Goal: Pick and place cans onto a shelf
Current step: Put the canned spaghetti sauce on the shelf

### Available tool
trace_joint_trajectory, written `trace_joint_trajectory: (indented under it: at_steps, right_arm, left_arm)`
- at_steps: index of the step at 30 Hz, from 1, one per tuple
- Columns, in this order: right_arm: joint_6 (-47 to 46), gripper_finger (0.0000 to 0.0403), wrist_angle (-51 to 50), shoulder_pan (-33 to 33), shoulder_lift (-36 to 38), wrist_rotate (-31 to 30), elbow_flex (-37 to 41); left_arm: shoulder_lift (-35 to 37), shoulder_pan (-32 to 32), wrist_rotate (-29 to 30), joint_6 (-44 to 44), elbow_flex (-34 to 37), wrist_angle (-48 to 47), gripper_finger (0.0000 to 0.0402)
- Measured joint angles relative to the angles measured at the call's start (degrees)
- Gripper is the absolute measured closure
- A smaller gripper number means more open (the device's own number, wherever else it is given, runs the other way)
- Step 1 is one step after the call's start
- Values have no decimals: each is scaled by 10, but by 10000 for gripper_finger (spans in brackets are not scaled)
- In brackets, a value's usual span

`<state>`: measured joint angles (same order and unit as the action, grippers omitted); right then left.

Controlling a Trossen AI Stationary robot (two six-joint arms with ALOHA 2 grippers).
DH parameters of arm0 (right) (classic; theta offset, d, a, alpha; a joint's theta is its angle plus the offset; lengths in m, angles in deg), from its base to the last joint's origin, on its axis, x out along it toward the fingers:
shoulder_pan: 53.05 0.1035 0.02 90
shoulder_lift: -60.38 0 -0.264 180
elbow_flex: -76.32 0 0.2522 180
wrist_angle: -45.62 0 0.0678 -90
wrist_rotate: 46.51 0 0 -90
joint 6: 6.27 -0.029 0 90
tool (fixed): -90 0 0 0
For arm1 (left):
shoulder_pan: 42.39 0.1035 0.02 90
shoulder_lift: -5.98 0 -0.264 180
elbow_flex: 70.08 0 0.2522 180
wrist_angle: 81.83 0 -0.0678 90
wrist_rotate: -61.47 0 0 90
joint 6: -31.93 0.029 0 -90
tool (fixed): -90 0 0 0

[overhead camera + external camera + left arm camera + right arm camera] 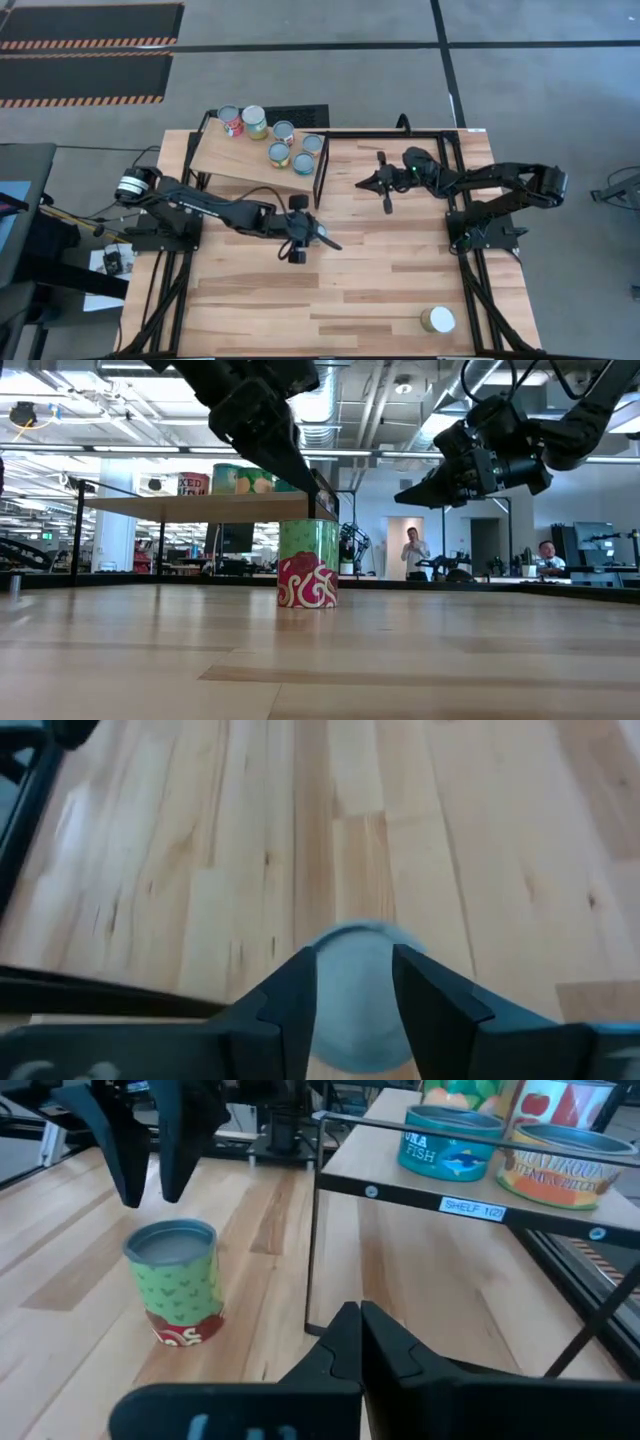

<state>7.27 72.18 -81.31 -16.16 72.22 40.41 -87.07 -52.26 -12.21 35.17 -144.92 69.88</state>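
The left gripper (pixel 313 234) hangs over the middle of the worktop (pixel 390 290), just in front of the shelf's (pixel 235 155) right-hand end; its jaws stand narrowly apart above a green-and-red can (pixel 177 1295), whose grey top (pixel 352 990) shows between the two fingers (pixel 290 1010) in the left wrist view; from the right wrist view the fingers are above the can and apart from it, not gripping it; the can stands upright on the worktop (pixel 320 660) beside the shelf's black corner post (pixel 312 1250), and in the low view it sits just under the shelf board's end (pixel 307 565).

The right gripper (pixel 383 181) hovers in the air over the far right part of the worktop, pointing left toward the shelf and well apart from the can; its jaws are closed together with nothing between them (pixel 352 1342).

On the sloping shelf six cans stand upright: one red-labelled at the far left (pixel 230 121), a yellow-green one just beside it (pixel 254 121), and three more toward the right end (pixel 283 132) (pixel 279 154) (pixel 304 164), with another (pixel 313 144) at the right edge; a wider cream-topped can (pixel 438 320) stands alone at the near right of the worktop, well apart from both arms.
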Motion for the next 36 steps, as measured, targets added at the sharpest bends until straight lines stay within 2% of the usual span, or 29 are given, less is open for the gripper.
trace_joint_trajectory:
  at_steps: [10,15,20,31,36]
  right_arm:
    - [5,386,9,0,0,0,0]
    - [14,390,17,-1,0,0,0]
    - [15,385,21,0,0,0,0]
    - [17,388,23,0,0,-1,0]
    - [16,385,26,0,0,-1,-1]
  left_arm:
    - [0,3,5,3,6,-40,271]
    - [0,3,-21,16,5,-40,271]
    - [0,2,-74,14,1,-39,271]
    - [-9,2,-76,20,19,-20,271]
    - [-31,6,-81,55,21,-17,271]
